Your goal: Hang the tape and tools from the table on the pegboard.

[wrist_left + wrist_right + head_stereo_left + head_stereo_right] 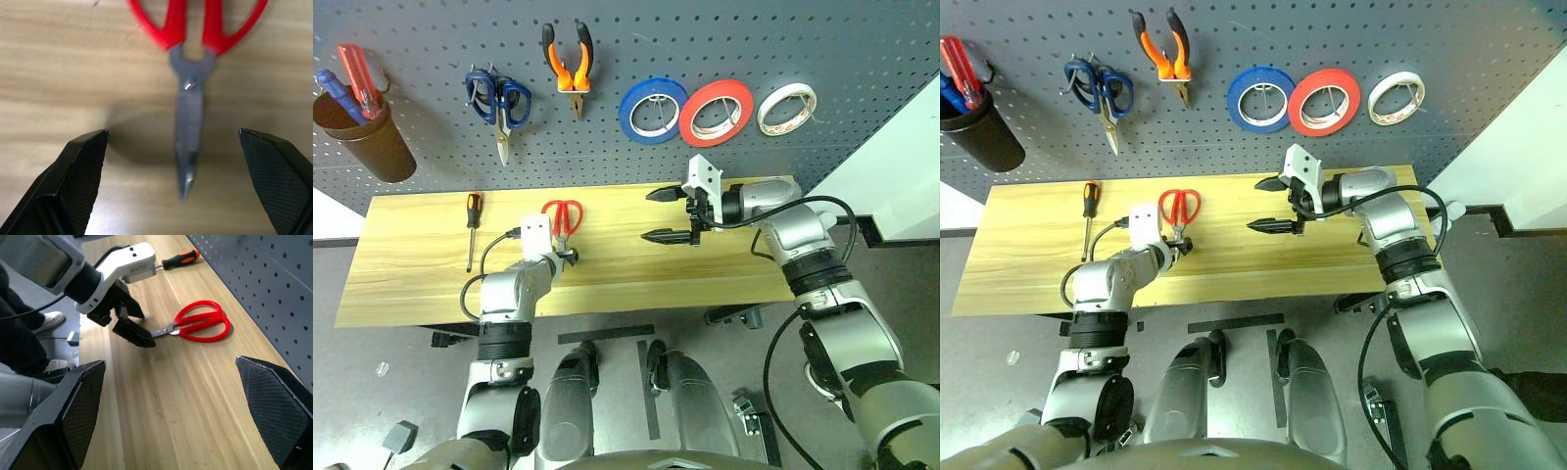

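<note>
Red-handled scissors (pixel 563 217) lie on the wooden table (pixel 411 284), handles toward the pegboard (pixel 754 39). My left gripper (pixel 570 257) is open just over their blade tip. In the left wrist view the grey blades (pixel 188 122) point down between its two black fingers (pixel 78 181). A slim screwdriver (pixel 471 227) lies further left. My right gripper (pixel 649 215) hangs open and empty above the table's middle, pointing left. On the pegboard hang the white tape (pixel 786 108) and the orange-handled pliers (pixel 571 59). The right wrist view shows the left gripper (pixel 134 330) at the scissors (pixel 200 323).
Blue-handled scissors (pixel 499 103), a blue roll (pixel 653 110) and a red roll (pixel 716 112) hang on the pegboard. A brown cup (pixel 367 142) with pens is fixed at its left. The table's right half is bare wood.
</note>
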You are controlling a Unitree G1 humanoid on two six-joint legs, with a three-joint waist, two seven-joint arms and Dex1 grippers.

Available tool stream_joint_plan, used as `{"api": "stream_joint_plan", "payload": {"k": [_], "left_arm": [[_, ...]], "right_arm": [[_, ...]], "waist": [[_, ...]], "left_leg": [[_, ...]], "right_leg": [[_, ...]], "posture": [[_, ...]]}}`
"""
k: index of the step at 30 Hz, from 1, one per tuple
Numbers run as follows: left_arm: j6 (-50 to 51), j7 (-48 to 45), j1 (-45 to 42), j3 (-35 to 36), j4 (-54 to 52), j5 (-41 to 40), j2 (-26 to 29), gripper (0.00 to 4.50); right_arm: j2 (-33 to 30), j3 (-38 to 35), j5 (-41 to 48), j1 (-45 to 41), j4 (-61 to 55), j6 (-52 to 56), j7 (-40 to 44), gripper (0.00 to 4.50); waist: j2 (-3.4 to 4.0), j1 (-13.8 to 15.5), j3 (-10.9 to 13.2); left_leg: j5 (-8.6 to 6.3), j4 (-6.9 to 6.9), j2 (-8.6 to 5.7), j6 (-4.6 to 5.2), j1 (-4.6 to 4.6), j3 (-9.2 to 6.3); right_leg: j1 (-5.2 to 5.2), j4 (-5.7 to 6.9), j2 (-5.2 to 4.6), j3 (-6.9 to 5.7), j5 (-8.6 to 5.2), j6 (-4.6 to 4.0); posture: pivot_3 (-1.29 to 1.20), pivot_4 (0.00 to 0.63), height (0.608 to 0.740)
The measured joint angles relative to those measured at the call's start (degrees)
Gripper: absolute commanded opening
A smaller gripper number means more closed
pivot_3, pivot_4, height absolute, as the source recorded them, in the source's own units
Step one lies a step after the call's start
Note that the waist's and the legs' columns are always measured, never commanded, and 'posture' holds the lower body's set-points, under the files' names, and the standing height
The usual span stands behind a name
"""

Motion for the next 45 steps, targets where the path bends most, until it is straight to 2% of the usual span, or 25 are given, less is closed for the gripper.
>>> {"api": "stream_joint_plan", "payload": {"k": [11, 19, 23, 33, 40, 45], "left_arm": [[-2.36, 3.91, -9.00, 3.89, 10.99, 1.34, -0.48, 4.50], [2.51, 8.46, -11.16, 7.55, 11.47, 1.54, -1.71, 4.50], [4.58, 11.03, -11.41, 9.77, 10.35, 1.50, -2.85, 3.63], [6.34, 12.74, -10.61, 11.70, 8.75, 1.59, -2.18, 0.37], [5.23, 9.32, -10.57, 10.58, 10.43, 1.61, 0.10, 0.30], [7.12, 7.23, -8.61, 10.36, 6.56, 1.14, 0.71, 0.30]], "right_arm": [[-1.37, -0.14, -1.12, 1.97, -2.00, 2.11, -3.08, 4.49], [-1.51, -0.14, -2.03, 2.02, -2.00, 1.62, -4.83, 4.49], [-1.47, -0.14, -2.71, 2.02, -1.93, 0.83, -5.56, 4.50], [-1.39, -0.71, -3.16, 2.01, -1.37, -0.14, -7.31, 4.50], [-1.76, -0.77, -3.87, 3.72, -1.43, -1.81, -8.35, 4.50], [-2.12, -1.05, -3.56, 4.35, -1.79, -1.74, -7.68, 4.50]], "waist": [[0.13, -1.75, 0.84], [0.13, -3.23, 0.84], [0.13, -3.23, 0.84], [0.13, -3.26, 0.84], [0.14, -3.29, 0.83], [0.15, -3.36, 0.81]], "left_leg": [[0.00, -0.02, -0.04, 0.00, 0.02, 0.02], [0.00, -0.09, -0.05, -0.01, 0.04, 0.03], [-0.01, -0.16, -0.04, -0.01, 0.08, 0.02], [-0.02, -0.19, -0.05, -0.04, 0.09, 0.00], [-0.06, -0.22, -0.05, -0.09, 0.12, -0.04], [-0.05, -0.22, -0.05, -0.08, 0.09, -0.04]], "right_leg": [[-0.01, 0.00, -0.05, 0.01, 0.04, 0.12], [-0.02, -0.01, -0.06, 0.02, 0.04, 0.15], [-0.02, -0.02, -0.03, 0.01, 0.07, 0.21], [-0.01, -0.09, -0.02, 0.01, -0.02, 0.05], [0.00, -0.11, 0.00, 0.00, -0.04, 0.03], [-0.01, -0.18, 0.03, 0.00, -0.01, 0.08]], "posture": [[-0.09, 0.428, 0.740], [-0.09, 0.424, 0.740], [-0.09, 0.419, 0.740], [-0.10, 0.410, 0.740], [-0.09, 0.383, 0.740], [-0.07, 0.346, 0.740]]}}
